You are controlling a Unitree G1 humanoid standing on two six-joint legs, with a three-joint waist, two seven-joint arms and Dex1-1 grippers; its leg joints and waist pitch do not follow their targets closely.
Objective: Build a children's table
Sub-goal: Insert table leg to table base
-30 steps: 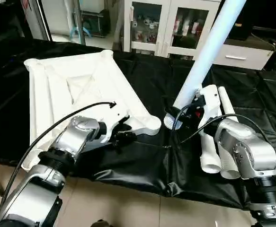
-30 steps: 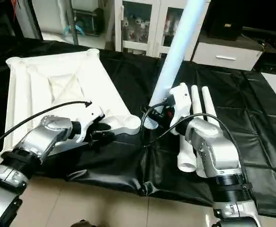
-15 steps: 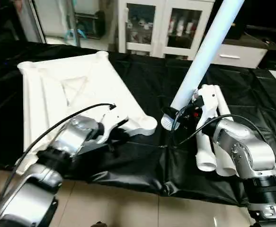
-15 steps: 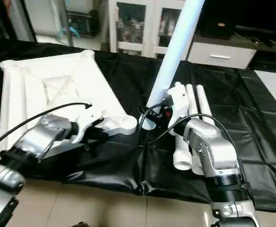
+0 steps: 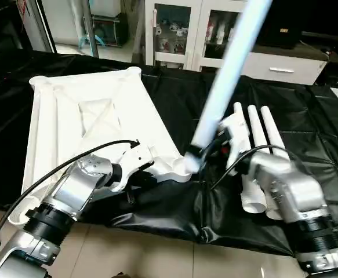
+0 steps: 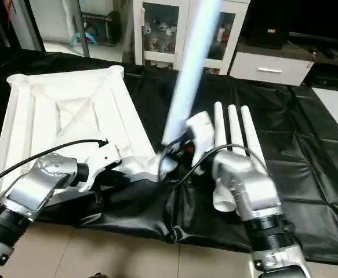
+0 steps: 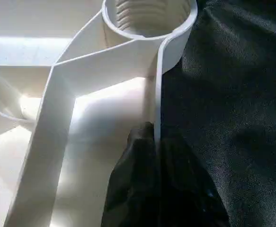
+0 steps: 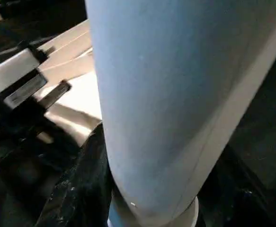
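Note:
The white tabletop (image 5: 87, 116) lies upside down on the left, ribbed underside up. My left gripper (image 5: 138, 174) is shut on the thin rim wall (image 7: 157, 94) just beside the near corner socket (image 5: 177, 167); its black fingers (image 7: 142, 189) pinch the wall from both sides. My right gripper (image 5: 215, 145) is shut on a long white leg (image 5: 226, 81) that tilts up and away to the right. The leg's lower end sits at that corner socket; whether it is inside I cannot tell. Three more legs (image 5: 258, 145) lie side by side on the cloth under my right forearm.
The worktable's black cover (image 5: 308, 116) hangs wrinkled over the front edge (image 5: 174, 223), with tiled floor below. A white cabinet with glass doors (image 5: 186, 35) stands behind the table.
My left gripper has shut on the tabletop's rim. My right arm has carried the leg leftward, bringing its lower end from above the cloth to the near corner socket.

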